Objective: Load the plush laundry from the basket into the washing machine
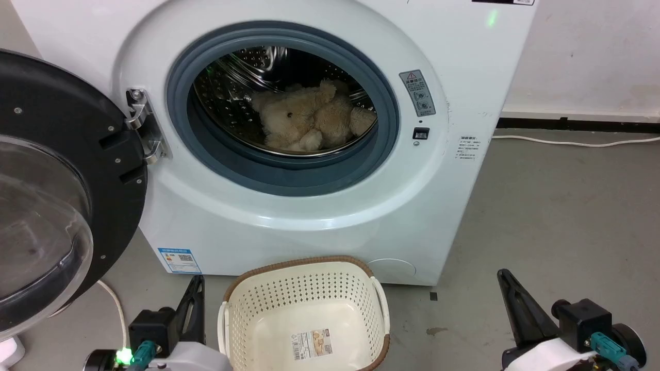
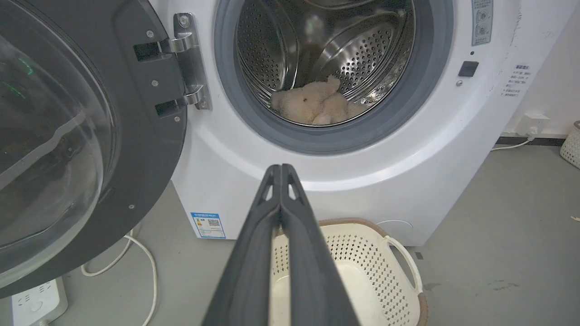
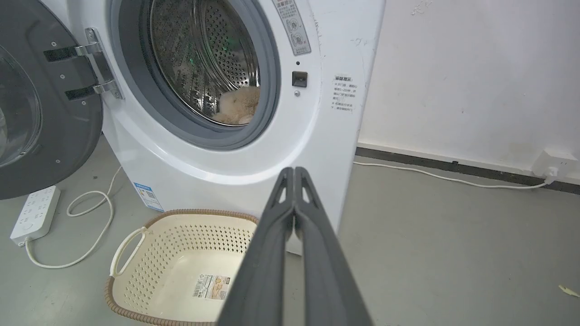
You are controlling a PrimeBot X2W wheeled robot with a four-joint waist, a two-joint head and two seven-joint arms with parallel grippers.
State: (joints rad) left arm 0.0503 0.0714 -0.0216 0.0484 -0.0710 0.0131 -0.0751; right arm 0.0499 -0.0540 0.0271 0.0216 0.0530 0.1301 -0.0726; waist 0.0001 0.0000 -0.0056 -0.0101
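Grey concrete floor runs up to a white wall, and the washing machine stands on it. At the far left its round door, black-framed with a glass bowl, hangs wide open on a metal hinge. A white power strip lies on the floor below the door. Next comes the grey rubber ring round the shiny perforated drum. The plush laundry lies inside the drum, low and towards the front, its shaggy beige fur resting on the steel. Right of the opening sit a warning sticker and a small black latch socket. Further right a white cable trails along the foot of the wall.

Along the bottom, the left gripper is low at the left, its two dark fingers pressed together with nothing between them. The basket stands on the floor just in front of the machine, with a paper label on its bottom. The right gripper is at the lower right, well apart from the basket, its fingers likewise closed tip to tip on nothing
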